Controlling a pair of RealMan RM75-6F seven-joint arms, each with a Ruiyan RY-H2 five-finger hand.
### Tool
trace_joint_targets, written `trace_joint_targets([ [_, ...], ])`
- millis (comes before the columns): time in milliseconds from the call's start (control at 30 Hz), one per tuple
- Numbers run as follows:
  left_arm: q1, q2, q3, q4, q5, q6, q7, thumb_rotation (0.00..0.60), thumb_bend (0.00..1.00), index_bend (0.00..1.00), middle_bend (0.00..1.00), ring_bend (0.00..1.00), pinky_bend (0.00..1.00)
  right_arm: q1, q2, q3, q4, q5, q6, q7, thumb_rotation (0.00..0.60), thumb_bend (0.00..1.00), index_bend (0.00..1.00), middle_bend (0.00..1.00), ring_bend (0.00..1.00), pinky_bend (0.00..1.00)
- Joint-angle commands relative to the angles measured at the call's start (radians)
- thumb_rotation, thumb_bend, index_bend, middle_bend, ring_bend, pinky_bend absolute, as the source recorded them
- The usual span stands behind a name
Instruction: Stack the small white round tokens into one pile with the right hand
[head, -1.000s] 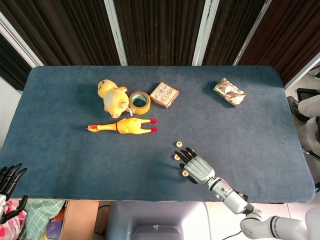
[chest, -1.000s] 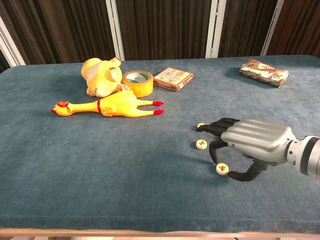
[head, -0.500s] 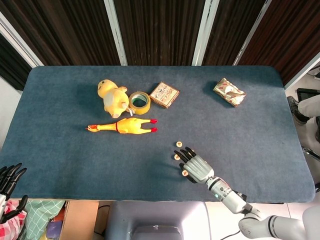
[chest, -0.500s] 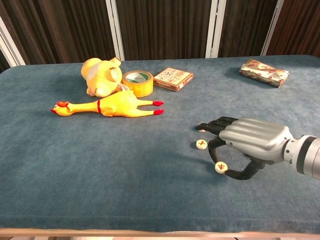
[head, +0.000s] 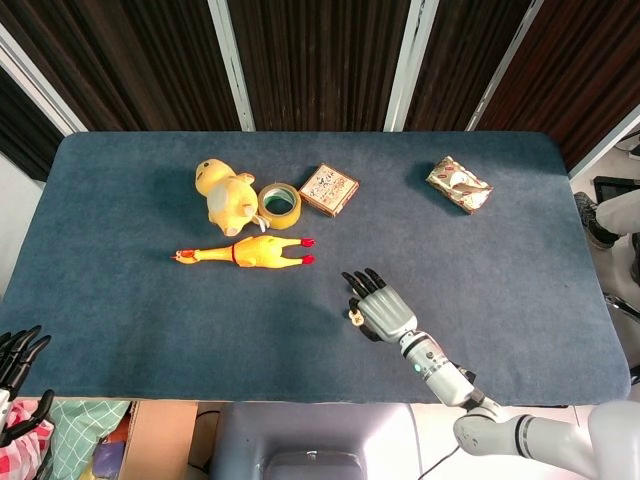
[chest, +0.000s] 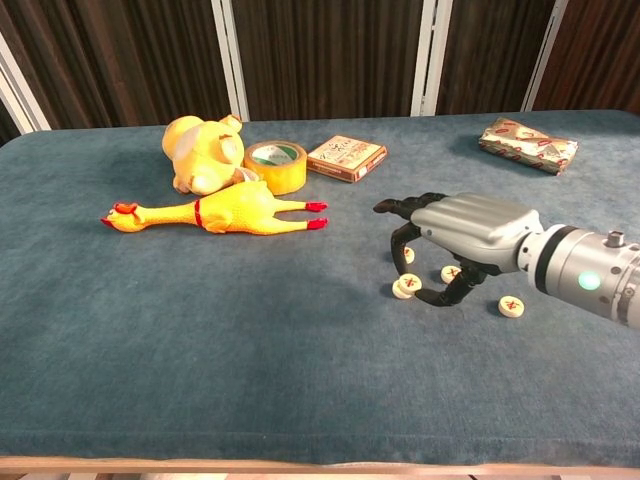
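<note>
White token (chest: 406, 286) on top of another token; I am curling my right hand's (chest: 455, 235) fingertips around it, grip unclear.

The right hand (chest: 455, 240) reaches out from the right on a straight forearm, palm down over the table (chest: 250, 330), its dark index finger curled toward the thumb, the others stretched out, while the left hand (head: 18, 352) hangs off the near left edge, fingers spread.

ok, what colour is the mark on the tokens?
Red, on a cream-white token; chest view shows it best.
</note>
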Motion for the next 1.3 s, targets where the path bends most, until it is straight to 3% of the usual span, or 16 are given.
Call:
trace_joint_targets([
  [33, 0.0, 0.0, -0.001, 0.002, -0.004, -0.001, -0.004, 0.6, 0.44, 0.0, 0.0, 0.0, 0.07, 0.015, -0.017, 0.013, 0.02, 0.026, -0.008, -0.013, 0.6, 0.48, 0.63, 0.0, 0.0, 0.0],
  [533, 0.005, -0.006, -0.001, 0.007, 0.007, 0.013, 0.006, 0.6, 0.44, 0.0, 0.0, 0.0, 0.07, 0.05, -0.046, 0.01, 0.078, 0.092, -0.024, -0.031, 0.6, 0.48, 0.62, 0.0, 0.0, 0.0],
  [1300, 0.011, -0.003, -0.004, 0.011, 0.001, 0.021, -0.007, 0.6, 0.44, 0.0, 0.0, 0.0, 0.07, 0.048, -0.003, -0.015, 0.023, 0.108, 0.013, -0.011, 0.6, 0.48, 0.46, 0.0, 0.0, 0.0],
])
